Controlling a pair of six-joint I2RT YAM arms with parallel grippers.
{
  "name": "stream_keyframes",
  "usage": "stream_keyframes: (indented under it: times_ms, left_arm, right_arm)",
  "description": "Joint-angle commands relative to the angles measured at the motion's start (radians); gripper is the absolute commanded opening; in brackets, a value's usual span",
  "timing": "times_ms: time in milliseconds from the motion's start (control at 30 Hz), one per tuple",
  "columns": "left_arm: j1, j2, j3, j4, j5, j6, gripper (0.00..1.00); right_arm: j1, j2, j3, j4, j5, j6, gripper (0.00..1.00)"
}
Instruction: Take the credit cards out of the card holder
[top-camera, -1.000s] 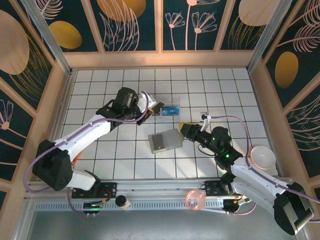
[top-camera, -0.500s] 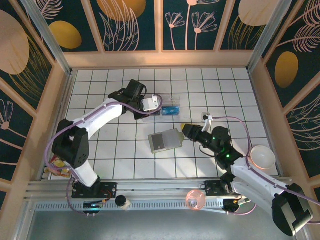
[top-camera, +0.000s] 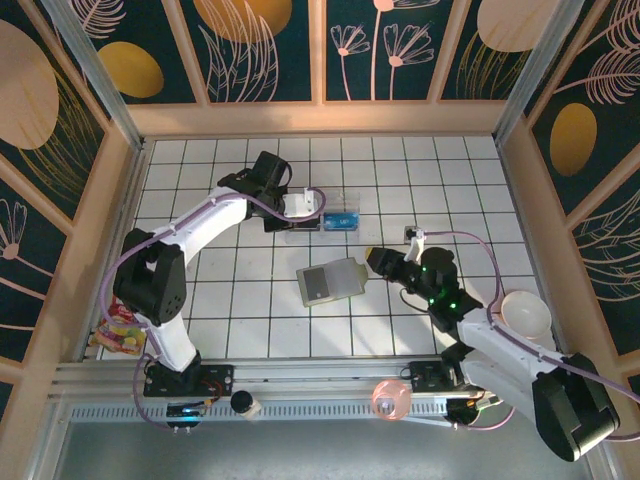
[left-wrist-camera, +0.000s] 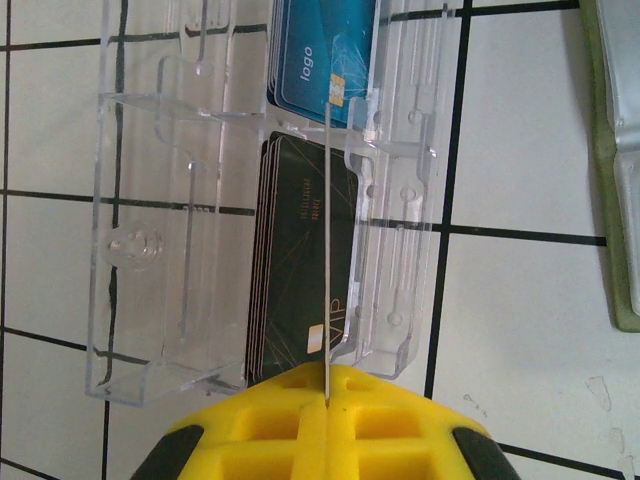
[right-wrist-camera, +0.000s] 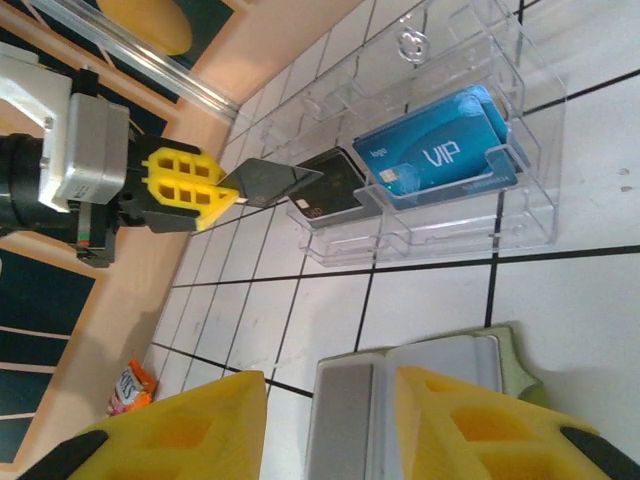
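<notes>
Left wrist, my left claw (left-wrist-camera: 326, 390): clamped on dark card (right-wrist-camera: 268, 180), edge-on.
Card: above dark stack (left-wrist-camera: 290, 270) in clear box (left-wrist-camera: 150, 260), axes parallel.
My right claw (right-wrist-camera: 328, 395): spread, at card holder (top-camera: 328, 281).

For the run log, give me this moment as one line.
left gripper: shut on dark card over box | right gripper: open at card holder

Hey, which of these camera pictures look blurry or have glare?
Top external: sharp throughout. Left wrist: left gripper blurred up close, highlights glinting on the clear box. Right wrist: right gripper out of focus at the bottom, blue cards crisp.
</notes>
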Motion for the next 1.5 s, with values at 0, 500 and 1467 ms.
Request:
stream_keyframes:
  times_ms: [0,500,1467]
  left_arm:
    - [0.006,0.017,0.039,-0.034,0.016,0.058,0.00]
    - [0.007,0.064,0.042,-0.019,0.000,0.076,0.00]
    - [0.007,0.078,-0.002,0.045,-0.022,0.062,0.00]
  right_arm:
    - [-0.010,0.022,0.037,0.031,-0.015,0.010,0.39]
    - [-0.016,0.088,0.059,0.055,-0.027,0.017,0.39]
    - [-0.019,0.112,0.063,0.075,-0.044,0.020,0.39]
